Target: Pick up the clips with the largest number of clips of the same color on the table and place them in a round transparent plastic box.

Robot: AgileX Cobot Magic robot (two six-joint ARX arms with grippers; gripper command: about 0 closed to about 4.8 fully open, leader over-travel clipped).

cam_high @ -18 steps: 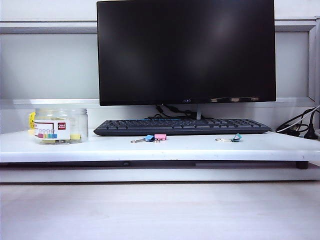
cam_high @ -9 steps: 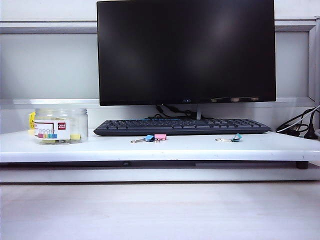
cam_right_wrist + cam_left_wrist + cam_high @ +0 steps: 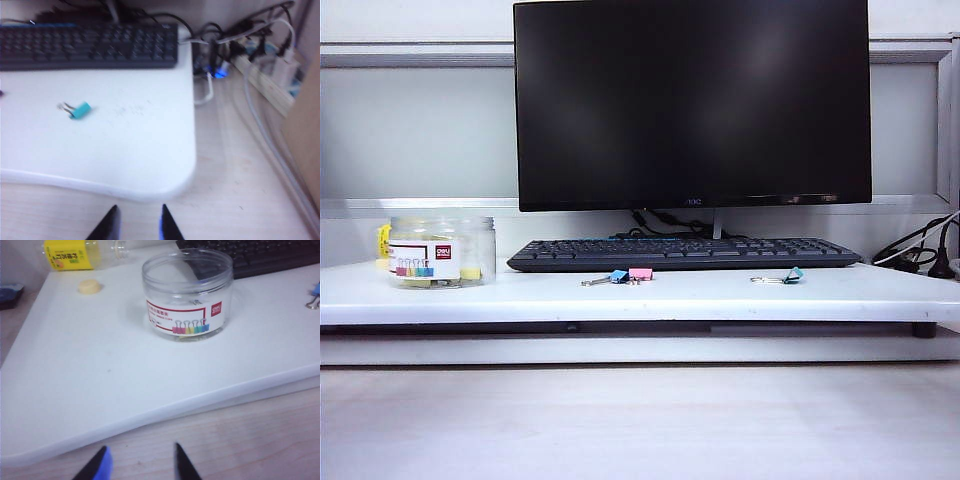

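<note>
Yellow clips (image 3: 470,273) inside the round transparent plastic box (image 3: 442,252), glimpsed as yellow patches through the clear wall; count not readable. Box upright, lid off, well ahead of the left gripper (image 3: 140,465), mouth facing up so drops from above go straight in.

Left gripper low over the wooden desk, short of the white board (image 3: 100,385), fingertips apart with a visible gap, nothing between them. Right gripper (image 3: 137,222) likewise off the board's rounded corner, tips parted, empty. Neither visible in the exterior view, so both judged to sit back near the robot, away from the work.

Ahead of the right gripper and toward the keyboard (image 3: 90,45): teal clip (image 3: 80,110), lying on its side, wire handles sticking out. Blue clip (image 3: 618,277) and pink clip (image 3: 641,273) touching or nearly so, mid-board, left alone as wrong colours.

No yellow clip seen loose on the board; task judged done or nearly done.
</note>
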